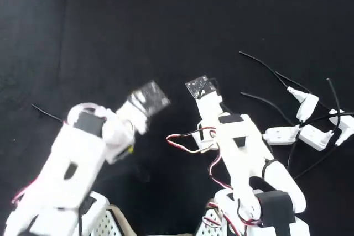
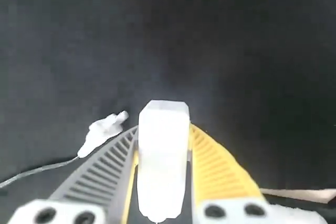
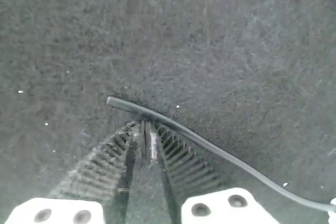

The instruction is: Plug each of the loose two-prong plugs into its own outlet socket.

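With the left gripper [image 2: 164, 129] pinching a white block [image 2: 163, 171], likely an outlet socket, and the right gripper [image 3: 147, 132] pressed together beside a black cable [image 3: 210, 149], hold the block square so a plug's 2 prongs meet it straight.

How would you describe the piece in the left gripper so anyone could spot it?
On the black table, go to the arm far from the cluster of white plugs. The left gripper is shut on a white rectangular block between one grey and one yellow finger; the small plug beside it lies loose on its cable.

One white socket [image 2: 163, 156] clamped in left jaws, white sockets [image 1: 282, 135] clustered together
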`<state>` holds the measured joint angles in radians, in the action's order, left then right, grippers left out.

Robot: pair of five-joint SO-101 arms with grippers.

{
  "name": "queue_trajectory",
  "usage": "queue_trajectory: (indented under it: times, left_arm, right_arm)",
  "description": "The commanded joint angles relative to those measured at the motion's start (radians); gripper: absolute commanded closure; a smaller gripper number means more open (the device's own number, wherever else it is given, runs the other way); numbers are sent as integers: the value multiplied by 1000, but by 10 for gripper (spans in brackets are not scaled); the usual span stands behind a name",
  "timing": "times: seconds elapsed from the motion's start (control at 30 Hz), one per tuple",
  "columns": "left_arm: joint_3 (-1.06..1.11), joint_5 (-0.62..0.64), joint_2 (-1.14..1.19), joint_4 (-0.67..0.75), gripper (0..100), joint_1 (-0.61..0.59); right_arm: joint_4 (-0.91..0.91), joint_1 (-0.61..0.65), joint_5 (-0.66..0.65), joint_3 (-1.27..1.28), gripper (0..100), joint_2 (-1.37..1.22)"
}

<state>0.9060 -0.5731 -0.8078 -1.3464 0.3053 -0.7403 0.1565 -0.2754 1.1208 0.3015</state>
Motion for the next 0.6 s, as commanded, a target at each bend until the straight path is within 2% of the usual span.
queue_trajectory:
  times: [0.0, 0.13, 0.3, 0.43, 0.57]
  left_arm:
    - [124, 5, -84, 91, 966, 61]
    - [228, 14, -32, 253, 966, 74]
    - [237, 17, 72, 339, 955, 105]
    - [237, 78, 124, 385, 819, 88]
    - [236, 81, 135, 393, 691, 88]
  right_arm:
    - [0, 9, 2, -10, 986, -27]
    - [0, 9, 2, -10, 986, -27]
    - [0, 9, 2, -10, 986, -27]
    - [-2, 9, 2, -10, 986, -27]
    - [-2, 9, 2, -10, 986, -27]
